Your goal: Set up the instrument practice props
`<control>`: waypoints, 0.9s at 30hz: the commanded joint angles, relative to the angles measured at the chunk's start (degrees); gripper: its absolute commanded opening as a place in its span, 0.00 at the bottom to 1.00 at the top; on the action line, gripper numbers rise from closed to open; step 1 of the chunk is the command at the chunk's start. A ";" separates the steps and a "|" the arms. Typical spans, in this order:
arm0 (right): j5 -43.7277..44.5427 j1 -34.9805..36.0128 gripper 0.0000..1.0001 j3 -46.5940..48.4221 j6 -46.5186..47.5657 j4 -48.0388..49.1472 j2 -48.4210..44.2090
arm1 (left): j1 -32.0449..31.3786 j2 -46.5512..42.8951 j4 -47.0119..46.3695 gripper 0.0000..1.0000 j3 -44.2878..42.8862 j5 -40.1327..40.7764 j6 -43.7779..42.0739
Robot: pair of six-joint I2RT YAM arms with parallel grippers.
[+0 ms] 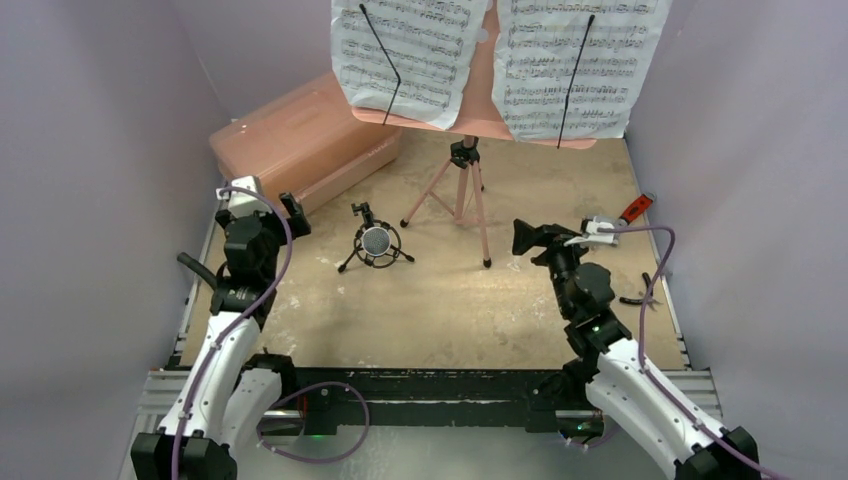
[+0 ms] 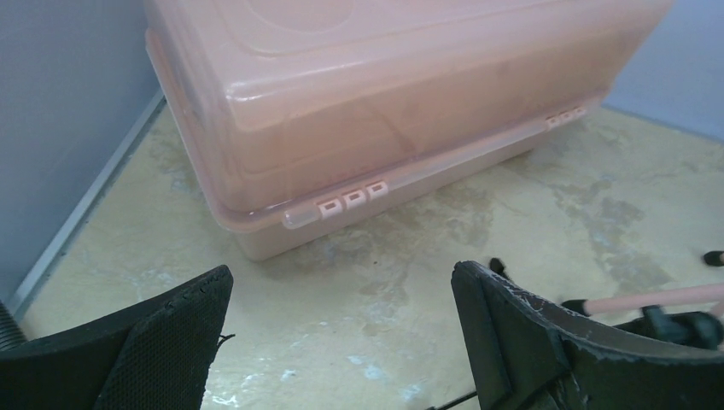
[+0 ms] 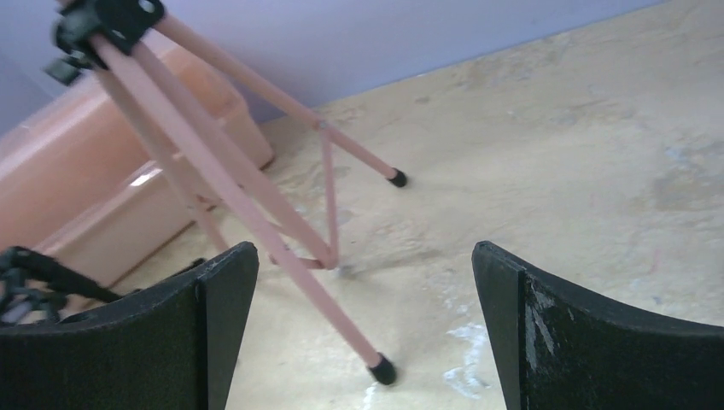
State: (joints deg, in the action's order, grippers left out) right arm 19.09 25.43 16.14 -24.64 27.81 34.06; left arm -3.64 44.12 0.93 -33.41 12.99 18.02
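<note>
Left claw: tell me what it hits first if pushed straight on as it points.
Probably the pink case, whose long side fills the wrist view ahead of the open left claw; only bare tabletop lies between.

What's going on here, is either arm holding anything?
Neither. Both grippers are open and empty: the left gripper faces the pink case, the right gripper faces the legs of the music stand. The stand is upright with two sheet-music pages on its desk, and the microphone sits in its mini tripod beside it.
</note>
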 commanded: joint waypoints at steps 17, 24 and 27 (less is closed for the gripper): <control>5.66 -10.82 0.97 -3.40 21.14 12.79 17.87 | 0.45 6.83 -28.83 0.99 21.03 1.23 -12.20; 1.30 -14.60 0.98 -7.70 21.02 24.89 22.80 | 0.41 12.78 -41.29 0.99 26.07 -3.76 -12.16; 0.30 -15.24 0.98 -7.89 21.73 27.35 23.84 | 0.45 15.73 -50.00 0.99 28.53 -4.21 -11.79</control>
State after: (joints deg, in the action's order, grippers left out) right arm 22.26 10.98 8.21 -5.39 44.91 57.08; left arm -3.51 57.19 -33.26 -7.44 11.35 6.35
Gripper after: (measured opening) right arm 0.976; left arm 0.993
